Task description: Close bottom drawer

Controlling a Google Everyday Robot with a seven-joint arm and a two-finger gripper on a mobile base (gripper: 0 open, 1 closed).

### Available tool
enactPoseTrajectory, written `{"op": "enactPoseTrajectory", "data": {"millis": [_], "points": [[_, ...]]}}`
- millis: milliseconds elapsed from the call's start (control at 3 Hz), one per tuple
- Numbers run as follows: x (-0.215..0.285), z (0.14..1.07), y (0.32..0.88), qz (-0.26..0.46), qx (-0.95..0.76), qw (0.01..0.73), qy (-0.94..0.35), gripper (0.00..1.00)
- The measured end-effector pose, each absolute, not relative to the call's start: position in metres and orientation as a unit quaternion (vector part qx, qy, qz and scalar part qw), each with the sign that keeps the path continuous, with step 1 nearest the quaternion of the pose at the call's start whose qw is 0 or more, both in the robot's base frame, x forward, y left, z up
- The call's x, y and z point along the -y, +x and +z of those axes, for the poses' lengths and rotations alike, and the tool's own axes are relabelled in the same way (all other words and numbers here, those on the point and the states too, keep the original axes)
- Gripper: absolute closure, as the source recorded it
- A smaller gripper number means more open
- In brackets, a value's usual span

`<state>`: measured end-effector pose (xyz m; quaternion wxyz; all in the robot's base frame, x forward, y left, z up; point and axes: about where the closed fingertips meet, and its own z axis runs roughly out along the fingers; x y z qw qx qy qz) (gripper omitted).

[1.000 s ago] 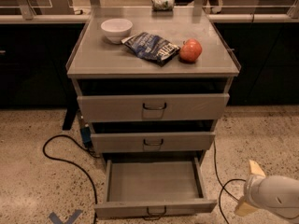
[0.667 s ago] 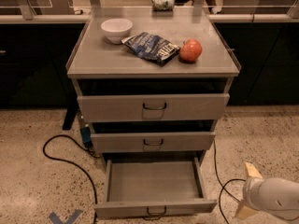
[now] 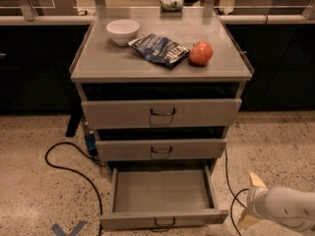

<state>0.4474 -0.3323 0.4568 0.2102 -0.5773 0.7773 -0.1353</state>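
The bottom drawer [image 3: 162,219] of the grey metal cabinet [image 3: 162,73] is pulled far out; its shallow tray is empty and its small dark wire handle [image 3: 163,224] faces me at the frame's lower edge. The middle drawer [image 3: 161,149] and top drawer [image 3: 162,113] each stand out a little. My gripper [image 3: 250,200] is at the lower right, just right of the bottom drawer's front right corner and not touching it. Its yellowish fingers [image 3: 256,180] are spread open and hold nothing.
On the cabinet top lie a white bowl [image 3: 122,30], a blue chip bag [image 3: 160,49] and a red apple [image 3: 201,53]. A black cable [image 3: 69,166] loops on the speckled floor at left, another cable [image 3: 230,191] runs at right. Dark counters stand behind.
My gripper has shifted a little to the left, closer to the bottom drawer's front right corner. The drawers and the things on top have not moved.
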Motion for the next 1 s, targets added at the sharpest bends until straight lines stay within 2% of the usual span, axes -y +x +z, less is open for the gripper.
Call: {"op": "enactPoseTrajectory", "data": {"millis": [333, 667, 1000], "points": [[0.307, 0.395, 0.468, -0.096, -0.792, 0.228, -0.558, 0.00], [0.280, 0.335, 0.472, -0.057, -0.800, 0.212, -0.558, 0.00], [0.277, 0.321, 0.465, -0.049, -0.802, 0.206, -0.558, 0.00]]}}
